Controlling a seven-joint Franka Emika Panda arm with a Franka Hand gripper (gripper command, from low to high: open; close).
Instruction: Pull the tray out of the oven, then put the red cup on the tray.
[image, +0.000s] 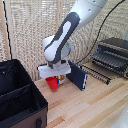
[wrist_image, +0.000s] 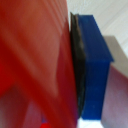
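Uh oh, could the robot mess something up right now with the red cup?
Maybe. The gripper is down at the red cup, and the upright dark-blue box stands right beside it, so a sideways move could knock the box over. The tray sticks out of the oven over on the exterior view's right, so the cup could slip on that long carry.

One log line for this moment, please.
tool: closed on red cup's rim | tray: pulled out of oven | cup: not yet on tray
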